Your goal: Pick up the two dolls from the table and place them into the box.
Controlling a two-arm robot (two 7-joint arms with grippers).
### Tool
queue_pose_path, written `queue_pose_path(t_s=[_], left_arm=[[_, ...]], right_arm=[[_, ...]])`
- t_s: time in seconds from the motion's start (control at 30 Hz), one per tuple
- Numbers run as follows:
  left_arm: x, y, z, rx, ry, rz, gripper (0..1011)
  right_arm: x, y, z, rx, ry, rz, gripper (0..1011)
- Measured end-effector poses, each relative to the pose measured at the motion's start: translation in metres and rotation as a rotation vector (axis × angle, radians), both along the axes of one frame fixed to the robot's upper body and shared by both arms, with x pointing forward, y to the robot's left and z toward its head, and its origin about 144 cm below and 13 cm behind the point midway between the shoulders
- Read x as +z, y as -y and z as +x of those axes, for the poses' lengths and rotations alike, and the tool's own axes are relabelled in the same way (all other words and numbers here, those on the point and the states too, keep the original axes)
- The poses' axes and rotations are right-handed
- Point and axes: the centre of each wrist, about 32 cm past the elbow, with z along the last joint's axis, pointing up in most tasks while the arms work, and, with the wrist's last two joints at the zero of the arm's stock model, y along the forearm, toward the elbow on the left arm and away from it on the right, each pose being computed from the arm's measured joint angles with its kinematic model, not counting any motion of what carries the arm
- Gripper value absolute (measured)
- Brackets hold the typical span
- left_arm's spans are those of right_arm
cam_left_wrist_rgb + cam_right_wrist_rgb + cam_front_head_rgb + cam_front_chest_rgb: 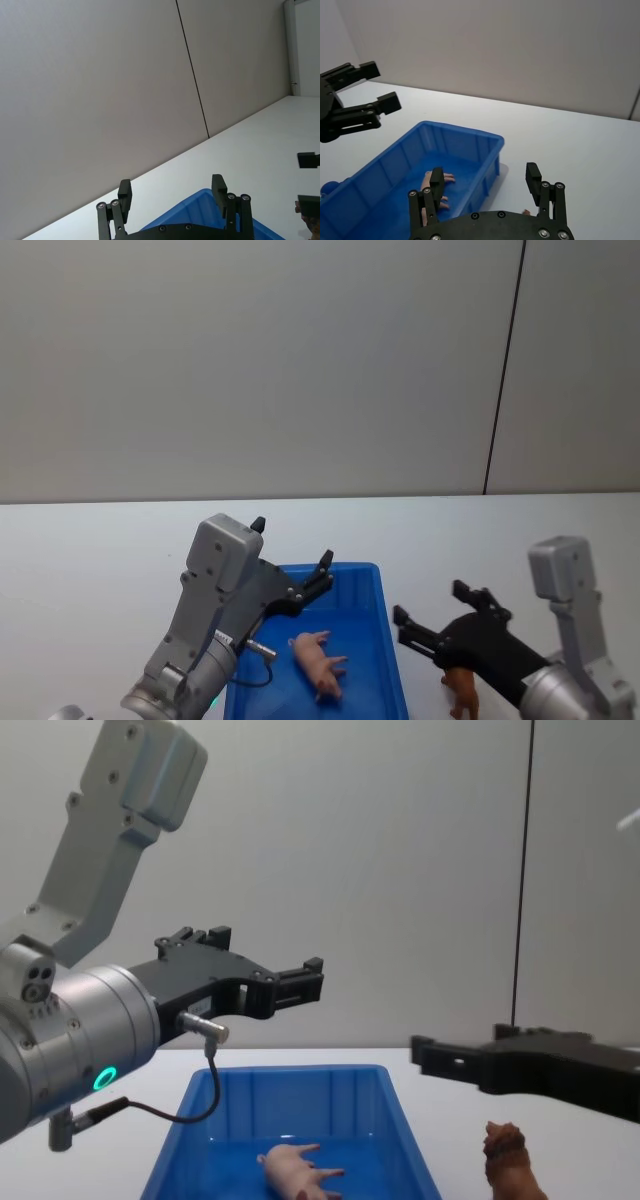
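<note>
Nearest us, two dolls, both small moulded animal figurines. One pale pink pig (318,662), smooth and glossy, lies on its side on the floor of the box, legs stuck out toward the box's right wall. One reddish-brown animal (462,695), with a rough, shaggy-textured coat, stands upright on the table just outside that right wall; in the chest view it (510,1160) sits clear of the rim and apart from the pig (295,1168). One box (388,635): bright blue hard plastic, rectangular, with sloping walls and a rolled rim. Two grippers, each black with two flat, blocky fingers on bolted linkages. The left gripper (292,545) hangs above the far left part of the box, fingers spread wide, nothing between them; its wrist view shows the gap (171,185) plainly. The right gripper (430,602) hovers above the table beside the box's right wall, over the brown animal, likewise spread and empty (485,172). Both arms have grey rounded casings; a thin black cable loops off the left one. Beyond, the table (90,560) runs flat, white and matte. Farthest, a plain grey wall (250,360) with one dark vertical seam (505,370).
</note>
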Motion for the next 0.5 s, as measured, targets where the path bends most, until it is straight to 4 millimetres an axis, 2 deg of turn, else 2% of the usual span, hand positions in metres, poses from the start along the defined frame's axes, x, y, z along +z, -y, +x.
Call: queue_pose_path(t_s=[0.5], left_arm=[[0.000,0.000,0.000,0.000,0.000,0.000,1008]], right_arm=[[-0.004,0.010,-0.034,-0.159,-0.025,-0.022,1001]])
